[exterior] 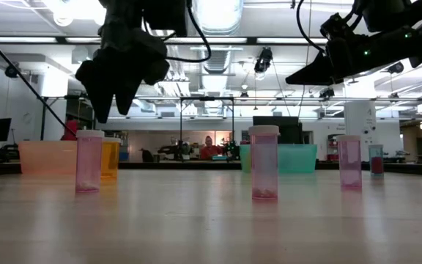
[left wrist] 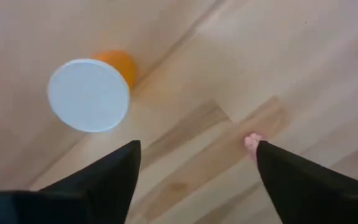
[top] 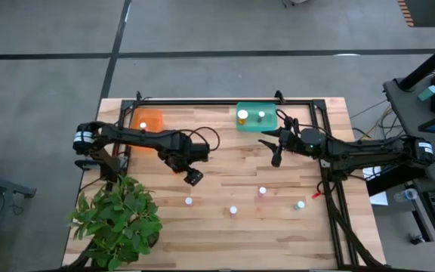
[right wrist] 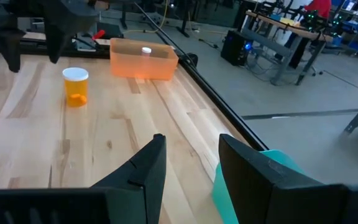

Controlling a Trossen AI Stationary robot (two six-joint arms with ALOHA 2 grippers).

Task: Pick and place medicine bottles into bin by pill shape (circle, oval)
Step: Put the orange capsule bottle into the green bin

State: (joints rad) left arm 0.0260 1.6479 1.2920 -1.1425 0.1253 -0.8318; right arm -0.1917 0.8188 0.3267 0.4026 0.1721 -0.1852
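The orange bottle (left wrist: 101, 87) with the white cap stands upright on the table (top: 225, 170) just in front of the orange bin (top: 149, 121), and your left gripper (left wrist: 194, 165) hangs above it, a little off to one side, its fingers spread wide and holding nothing. Before you descend, shift sideways until the white cap sits midway between the two fingers; right now the bottle lies outside the gap. Come straight down so the fingers straddle the body below the cap, then close gently, because a small upright bottle will likely tip or skate if one finger touches first. Read the pill shape before you choose between the orange bin and the green bin (top: 257, 118); the pills cannot be made out from here. Four more bottles (top: 232, 210) stand well in front of the orange bin, toward the near edge. Your right gripper (right wrist: 188, 155) waits in the air beside the green bin, fingers parted and empty; leave it there, clear of your lift path.
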